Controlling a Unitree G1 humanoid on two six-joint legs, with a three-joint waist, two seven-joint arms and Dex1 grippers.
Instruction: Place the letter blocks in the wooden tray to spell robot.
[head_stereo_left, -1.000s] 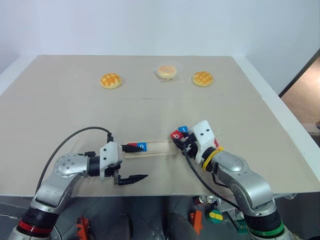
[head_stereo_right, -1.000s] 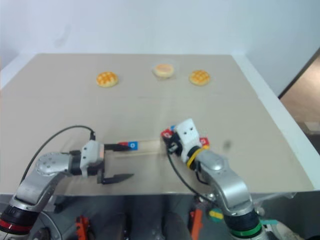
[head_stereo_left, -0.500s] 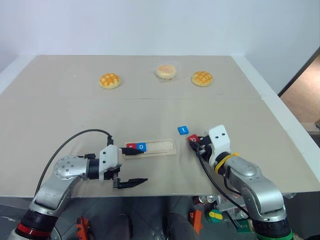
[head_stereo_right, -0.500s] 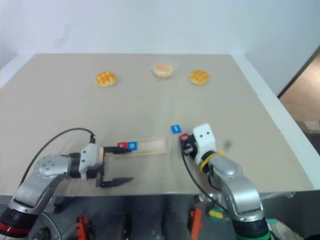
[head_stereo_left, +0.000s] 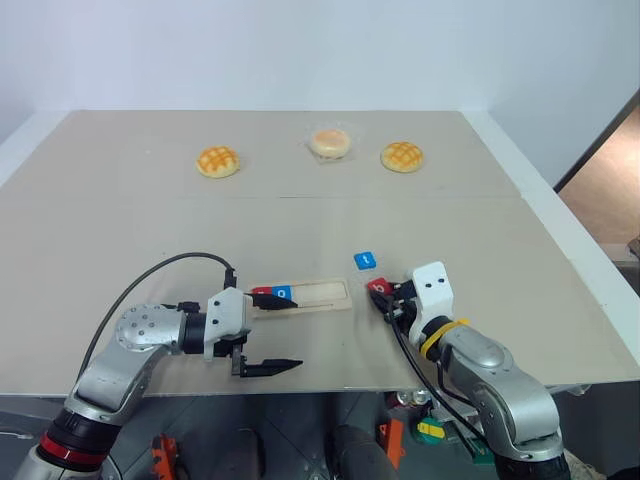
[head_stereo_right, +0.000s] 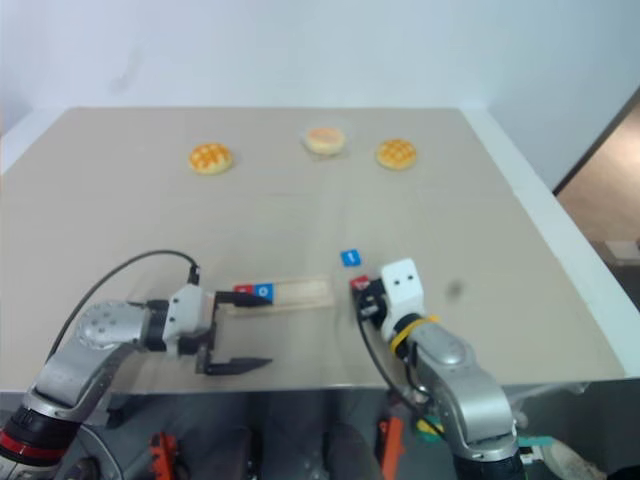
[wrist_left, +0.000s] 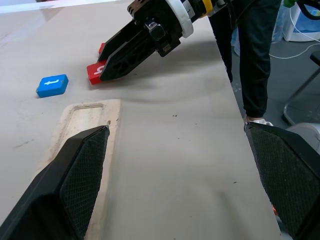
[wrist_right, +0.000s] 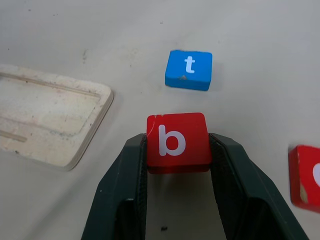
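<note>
Gripping red b block (wrist_right: 177, 141) in right pincer (wrist_right: 178, 150), just right of wooden tray (head_stereo_left: 318, 294) holding r, o. Left pincer (head_stereo_left: 262, 332) open, hovering by tray. Risk: tilted block catching slot rim, nudging tray.

Bright, even overhead light; soft shadows; right eye view slightly blurred, hazy.

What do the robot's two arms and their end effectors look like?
Both arms are rounded silver metal. The left arm has a red ring near its base and a looping black cable; the right arm carries a yellow band at the wrist and a green ring lower down. Each wrist has a white housing, and each end effector has two black fingers.
</note>
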